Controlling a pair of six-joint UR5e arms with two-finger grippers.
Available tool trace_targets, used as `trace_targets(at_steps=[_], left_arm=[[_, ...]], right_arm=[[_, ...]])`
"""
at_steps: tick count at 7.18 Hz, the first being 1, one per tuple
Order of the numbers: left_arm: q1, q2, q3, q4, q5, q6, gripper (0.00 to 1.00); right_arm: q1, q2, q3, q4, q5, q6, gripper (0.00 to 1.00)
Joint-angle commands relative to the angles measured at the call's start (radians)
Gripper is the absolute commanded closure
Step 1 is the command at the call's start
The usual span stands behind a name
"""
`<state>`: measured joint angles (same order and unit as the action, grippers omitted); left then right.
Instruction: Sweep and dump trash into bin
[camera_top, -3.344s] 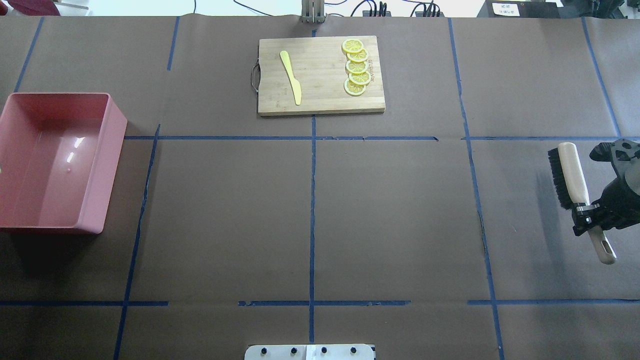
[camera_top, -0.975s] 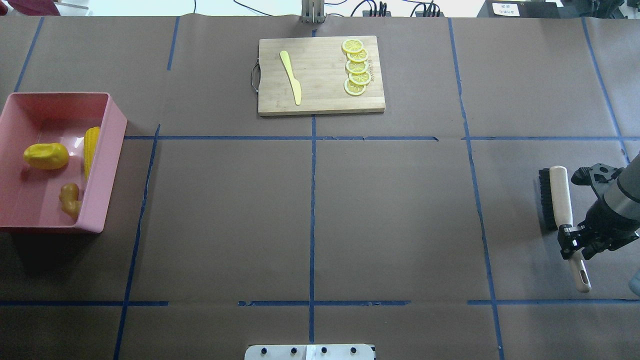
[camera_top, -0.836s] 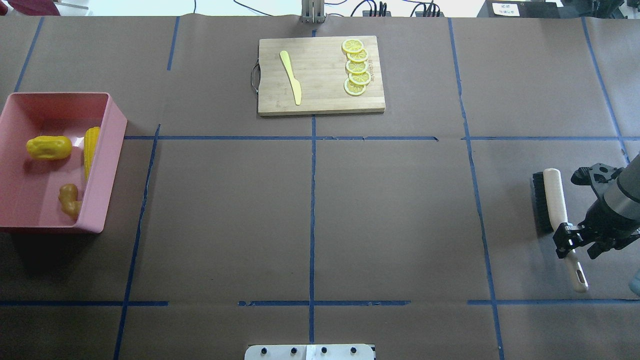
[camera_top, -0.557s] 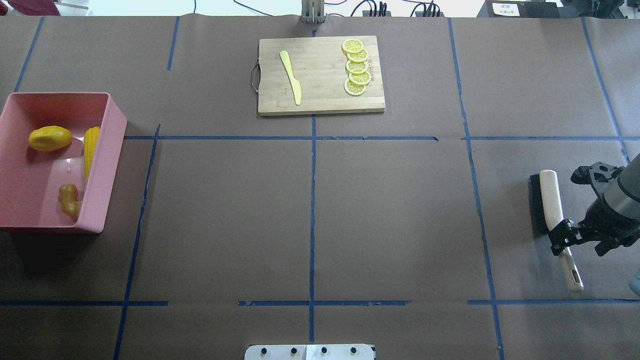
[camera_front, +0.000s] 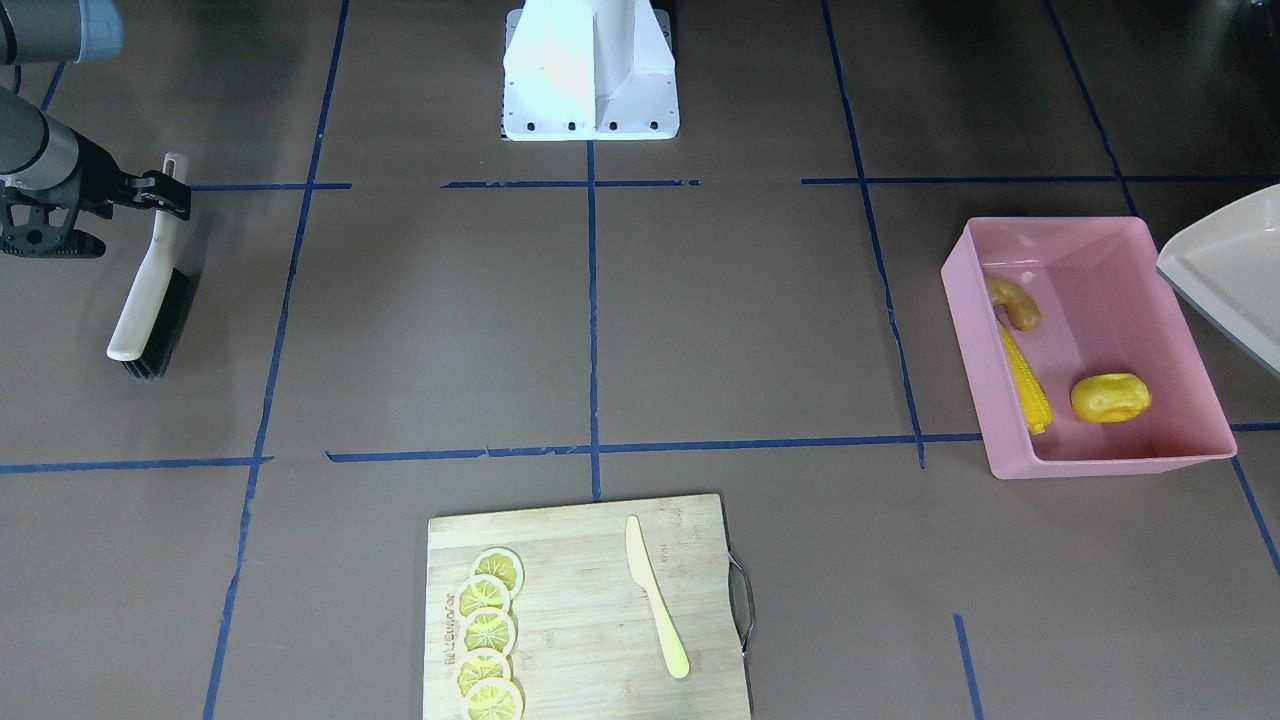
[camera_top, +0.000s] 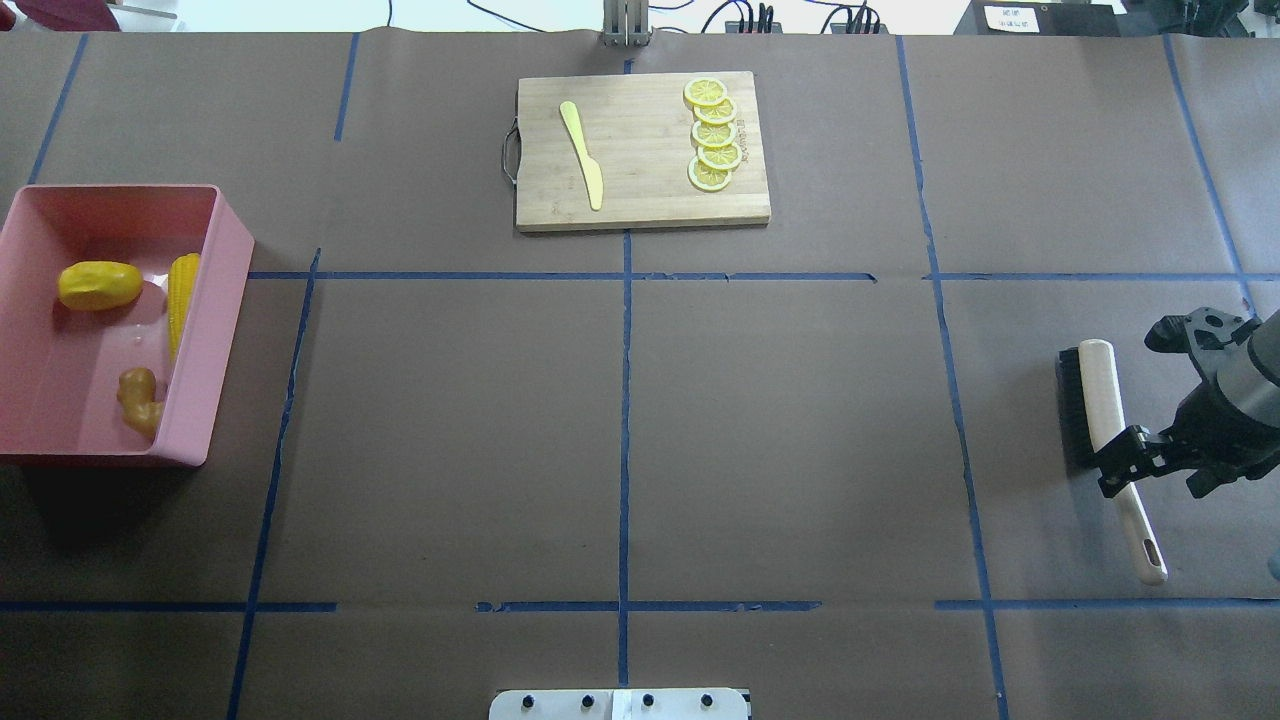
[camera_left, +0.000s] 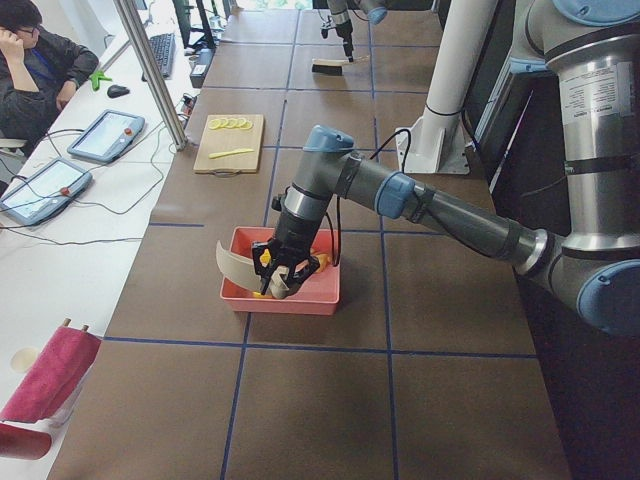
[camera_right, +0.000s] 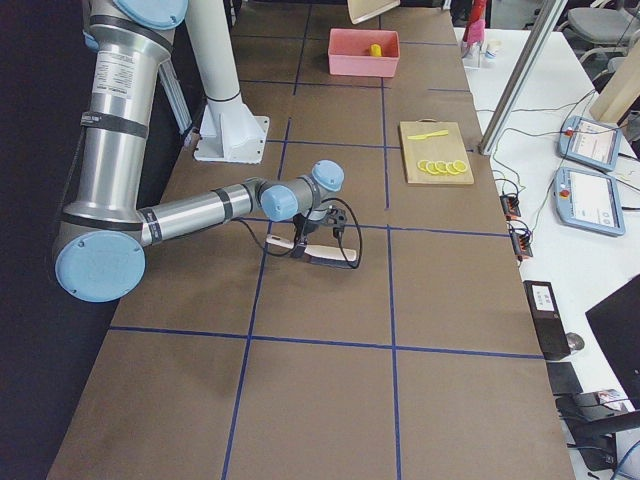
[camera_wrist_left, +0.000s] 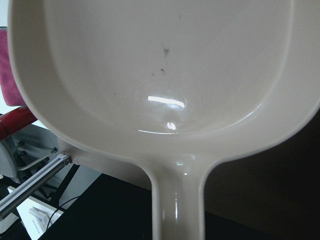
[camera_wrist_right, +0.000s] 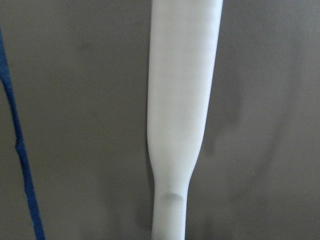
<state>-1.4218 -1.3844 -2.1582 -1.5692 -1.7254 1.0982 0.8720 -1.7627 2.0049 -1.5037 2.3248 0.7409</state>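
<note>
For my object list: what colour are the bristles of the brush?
Black bristles, clearest in the overhead exterior view.

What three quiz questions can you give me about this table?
1. How many toy foods lie inside the pink rectangular plastic tub?
2. True or false: the round yellow lemon slices sit on the rectangular wooden cutting board.
3. Where is the white-handled brush with black bristles? A: in the tub. B: on the brown table, by the right gripper. C: on the board.
Key: 1. Three: yellow corn cob, rounded yellow potato-like lump, knobbly tan-orange ginger root. 2. True. 3. B.
</note>
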Motion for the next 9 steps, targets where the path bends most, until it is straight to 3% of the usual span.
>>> trace_targets(at_steps=[1,3,6,7,9], left_arm=[[-0.003,-0.008,-0.119,0.137,-0.022,-0.001,0.99],[-0.003,-0.025,-0.172,0.219,-0.202,-0.02,0.99],[0.0,-0.095,-0.166,0.219,-0.463,-0.22,0.99],[0.035,-0.158,-0.158,0.219,-0.52,-0.26,0.99],[0.203,-0.237,-0.147,0.219,-0.534,-0.366,0.99]], right_arm=[[0.091,0.003,0.049,0.002,-0.002,-0.002,0.0],[0.165,0.002,0.086,0.002,0.004,-0.003,0.0],[0.26,0.0,0.097,0.002,0.005,-0.003,0.0],[0.3,0.0,0.095,0.002,0.005,-0.009,0.0],[0.349,0.003,0.087,-0.003,0.008,-0.064,0.0]])
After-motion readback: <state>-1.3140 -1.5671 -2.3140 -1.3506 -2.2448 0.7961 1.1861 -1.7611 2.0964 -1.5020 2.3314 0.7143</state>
